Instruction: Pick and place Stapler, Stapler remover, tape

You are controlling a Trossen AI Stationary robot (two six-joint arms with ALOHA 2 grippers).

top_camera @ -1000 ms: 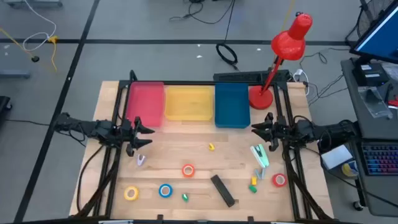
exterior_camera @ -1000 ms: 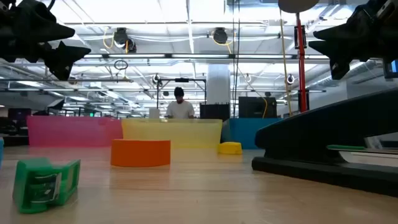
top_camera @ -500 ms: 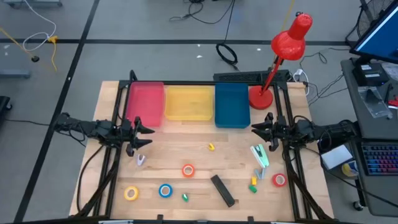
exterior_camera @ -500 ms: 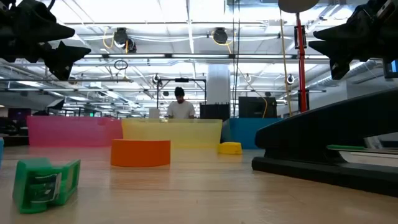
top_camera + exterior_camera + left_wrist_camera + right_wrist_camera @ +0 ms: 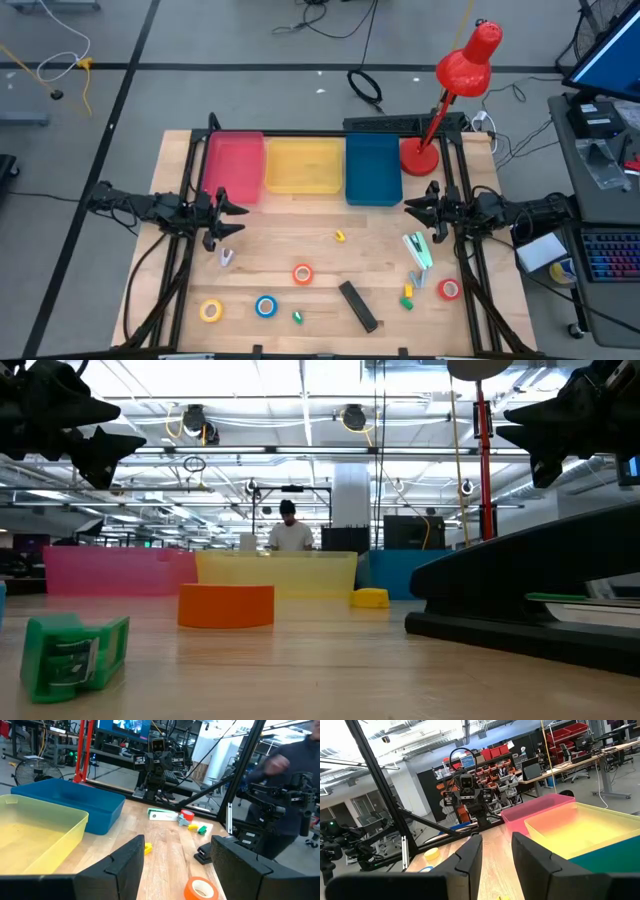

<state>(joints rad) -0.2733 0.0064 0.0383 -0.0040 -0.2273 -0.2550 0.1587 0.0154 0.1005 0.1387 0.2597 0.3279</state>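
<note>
From table height, the black stapler point(image 5: 530, 595) fills the right edge and is cut off there, a green staple remover point(image 5: 74, 653) sits close at left, and a person point(image 5: 290, 530) stands far behind the yellow bin point(image 5: 276, 573).

From above, four tape rolls lie on the front half of the table point(image 5: 290, 225): yellow point(image 5: 210, 311), blue point(image 5: 265, 306), orange-red point(image 5: 302, 273) and red point(image 5: 449, 290), with three bins, pink point(image 5: 234, 165), yellow and blue point(image 5: 373, 167), along the back beside a red lamp point(image 5: 455, 85).

The left gripper point(image 5: 228, 217) hovers empty with fingers spread at the table's left side; the right gripper point(image 5: 418, 208) hovers empty with a narrower gap at the right.
</note>
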